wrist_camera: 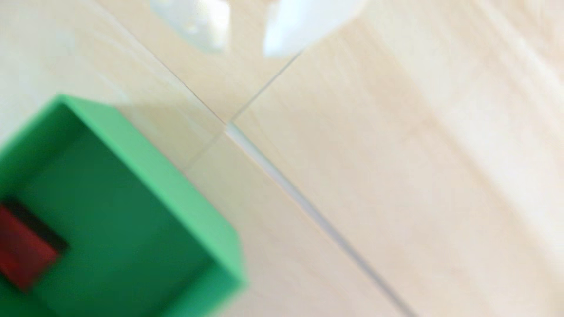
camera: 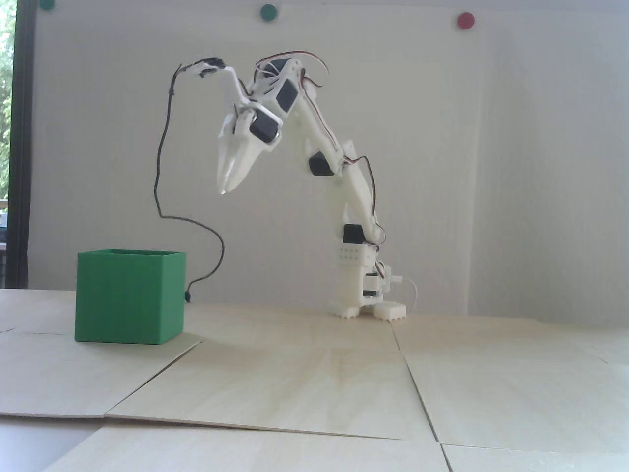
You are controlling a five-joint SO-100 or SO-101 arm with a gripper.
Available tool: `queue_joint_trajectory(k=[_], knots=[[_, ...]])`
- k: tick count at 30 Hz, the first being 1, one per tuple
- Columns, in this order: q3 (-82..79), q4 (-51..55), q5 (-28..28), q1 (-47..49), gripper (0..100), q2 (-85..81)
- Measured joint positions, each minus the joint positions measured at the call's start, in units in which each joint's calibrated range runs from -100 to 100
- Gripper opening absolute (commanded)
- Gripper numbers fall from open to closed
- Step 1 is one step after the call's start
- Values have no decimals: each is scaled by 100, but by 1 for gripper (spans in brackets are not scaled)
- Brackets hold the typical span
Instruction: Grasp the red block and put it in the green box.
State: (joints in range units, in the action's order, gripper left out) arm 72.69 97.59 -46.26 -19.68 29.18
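The white two-finger gripper (camera: 224, 189) hangs high in the air, up and to the right of the large matte green cube-shaped box (camera: 129, 301) in the fixed view, its fingers (wrist_camera: 288, 33) pointing down. In the blurred wrist view the fingers appear slightly parted, with nothing between them. The small matte red cube (wrist_camera: 21, 248) lies on the floor inside the green box (wrist_camera: 171, 186), at the left edge of the wrist view. The box stands on the pale wooden bench (camera: 314, 373), well apart from the arm's white base (camera: 366, 295).
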Motion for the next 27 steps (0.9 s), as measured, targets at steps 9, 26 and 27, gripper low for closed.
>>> queue_joint_trajectory(k=[9,26,27], knots=[[-1101,0,-123,871,2,-1121],[-11298,-2737,-123,2262,2,-7663],[-11916,-3136,-123,2262,2,-8103]])
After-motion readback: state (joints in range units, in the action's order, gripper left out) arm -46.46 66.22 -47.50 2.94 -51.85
